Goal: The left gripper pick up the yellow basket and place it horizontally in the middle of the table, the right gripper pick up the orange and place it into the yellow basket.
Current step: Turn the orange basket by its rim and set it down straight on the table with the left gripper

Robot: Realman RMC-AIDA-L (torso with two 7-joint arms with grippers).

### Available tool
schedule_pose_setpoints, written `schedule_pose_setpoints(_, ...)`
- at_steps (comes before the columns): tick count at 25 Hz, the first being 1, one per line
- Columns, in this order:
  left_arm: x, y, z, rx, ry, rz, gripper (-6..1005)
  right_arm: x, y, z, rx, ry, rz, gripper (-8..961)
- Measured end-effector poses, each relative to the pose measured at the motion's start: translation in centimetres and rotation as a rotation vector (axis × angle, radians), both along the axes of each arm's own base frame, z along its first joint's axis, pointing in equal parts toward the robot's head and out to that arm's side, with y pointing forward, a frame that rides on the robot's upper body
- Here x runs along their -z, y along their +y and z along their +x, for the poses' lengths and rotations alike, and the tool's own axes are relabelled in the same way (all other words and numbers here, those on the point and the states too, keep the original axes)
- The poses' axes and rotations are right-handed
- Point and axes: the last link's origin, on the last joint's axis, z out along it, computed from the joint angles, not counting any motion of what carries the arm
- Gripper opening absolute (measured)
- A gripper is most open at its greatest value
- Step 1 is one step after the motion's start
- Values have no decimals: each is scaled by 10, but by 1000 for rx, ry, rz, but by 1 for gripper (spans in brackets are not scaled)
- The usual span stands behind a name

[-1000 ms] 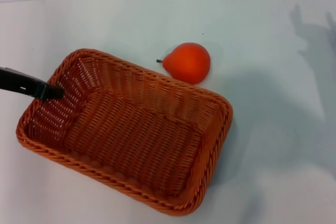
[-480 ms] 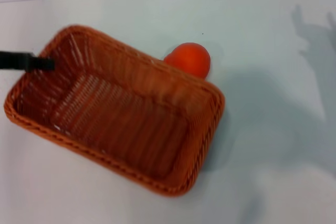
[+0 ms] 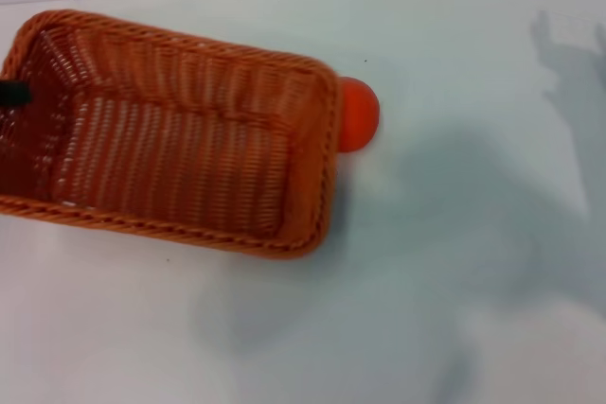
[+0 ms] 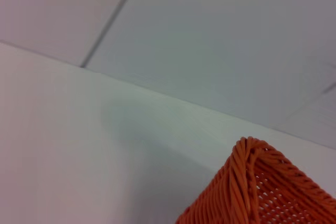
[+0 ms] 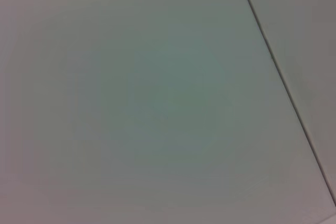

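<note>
Basket position: the orange-brown basket (image 3: 170, 130) sits toward the left side of the table (image 3: 454, 262) in the head view, long axis running roughly left to right, mouth facing up and tilted slightly toward the camera. A soft shadow falls on the tabletop below and to the right of it, apart from its base, consistent with the basket being off the surface, though contact cannot be confirmed. Its left end runs to the picture edge.

The left gripper (image 3: 11, 94) shows only as a dark tip at the basket's left short wall; whether it is clamped on the rim cannot be told.

The orange (image 3: 359, 114) lies on the table just beyond the basket's right end, its left part hidden behind the braided rim; touching or merely adjacent cannot be determined.

The left wrist view shows one woven corner of the basket (image 4: 262, 192) against the white surface.

The right gripper is outside every view
</note>
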Motion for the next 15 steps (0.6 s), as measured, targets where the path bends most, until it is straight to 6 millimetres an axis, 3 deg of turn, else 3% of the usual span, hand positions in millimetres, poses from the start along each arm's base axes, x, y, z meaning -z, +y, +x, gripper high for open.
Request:
schedule_pose_setpoints(2,-2,-5,-14,-48,-3,34,170,0,1,1,5,1,-5,827)
schedule_pose_setpoints(8,-8,-9,-23,-84,-20,82,170,1,4,0,11,3,-12,826)
schedule_pose_setpoints(15,15,-13,-33,-115,-162,108,169,0,4,1,16,5,-8,827)
